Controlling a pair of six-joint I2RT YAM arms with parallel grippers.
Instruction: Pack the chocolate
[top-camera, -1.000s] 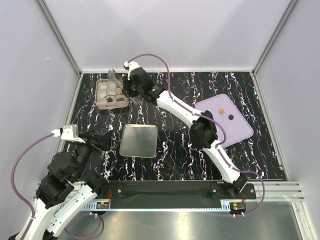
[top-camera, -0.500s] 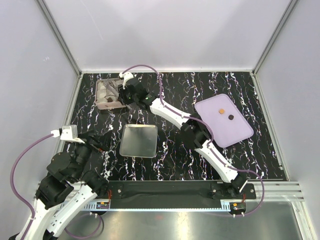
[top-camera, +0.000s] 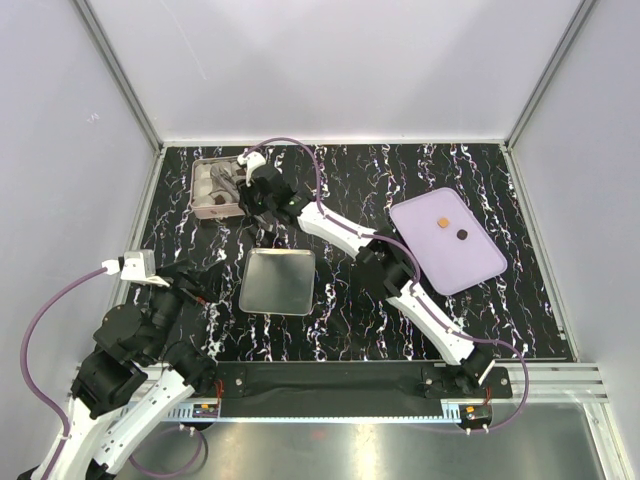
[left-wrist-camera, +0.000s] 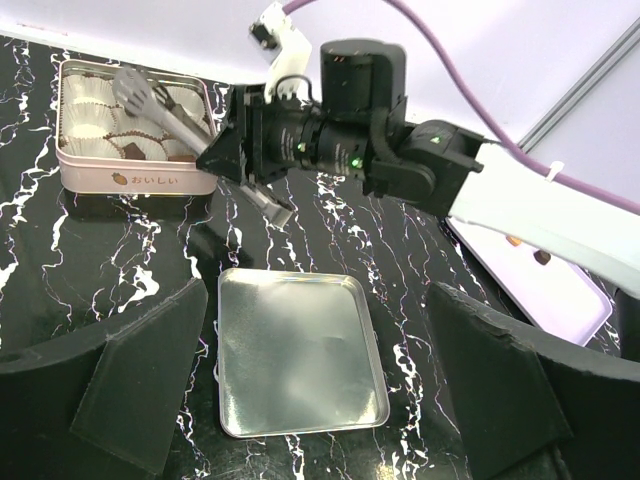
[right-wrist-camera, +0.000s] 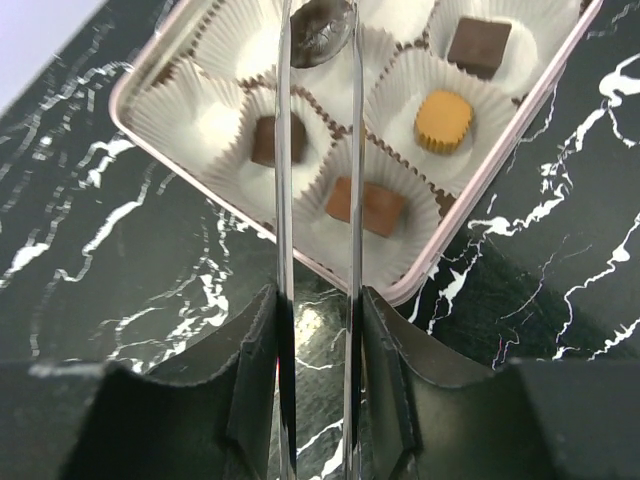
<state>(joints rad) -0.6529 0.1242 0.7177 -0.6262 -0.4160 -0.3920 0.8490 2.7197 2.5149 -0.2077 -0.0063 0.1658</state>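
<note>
A pink tin (right-wrist-camera: 478, 190) holds white paper cups, several with chocolate: a dark piece (right-wrist-camera: 478, 45), a tan-gold piece (right-wrist-camera: 443, 120), a brown piece (right-wrist-camera: 365, 205) and another dark one (right-wrist-camera: 268, 138). My right gripper (right-wrist-camera: 318, 300) is shut on metal tongs (right-wrist-camera: 284, 200); their tips hang over the tin's far cups and I see no chocolate in them. From above, the right gripper (top-camera: 250, 190) is at the tin (top-camera: 205, 208). Two more chocolates, tan (top-camera: 441, 222) and dark (top-camera: 462, 234), lie on the purple tray (top-camera: 450, 260). My left gripper (left-wrist-camera: 320, 370) is open and empty.
A silver tin lid (top-camera: 277, 282) lies flat mid-table, below the left gripper in its wrist view (left-wrist-camera: 295, 350). The right arm (top-camera: 350, 235) stretches diagonally across the table. Grey walls enclose the black marbled table (top-camera: 350, 320).
The right arm has lowered, bringing the tongs closer to the tin's cups. The left arm has not moved.
</note>
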